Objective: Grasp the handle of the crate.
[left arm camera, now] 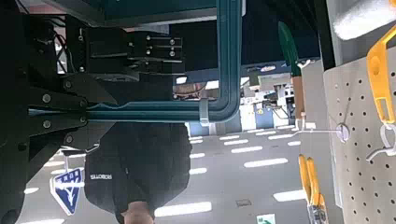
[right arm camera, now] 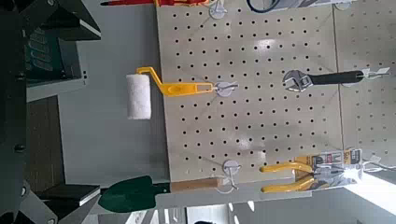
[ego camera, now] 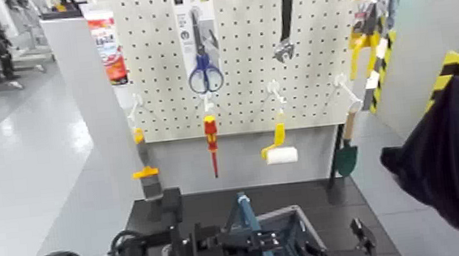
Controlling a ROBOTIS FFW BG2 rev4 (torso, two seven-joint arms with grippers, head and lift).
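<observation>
The crate [ego camera: 304, 221] sits on the dark surface [ego camera: 208, 205], contents hidden; its teal handle [ego camera: 249, 217] stands upright, clenched by the left gripper [ego camera: 241, 241]; right gripper [ego camera: 358, 234] beside it, open.

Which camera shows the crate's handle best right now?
The left wrist view: the handle fills the frame, its bar running into the left gripper. The head view shows only a short teal piece above the crate. The right wrist view misses it.

The left gripper [ego camera: 254, 241] reaches across low at centre, jaws closed, while the right gripper [ego camera: 361, 234] idles low beside it.
</observation>
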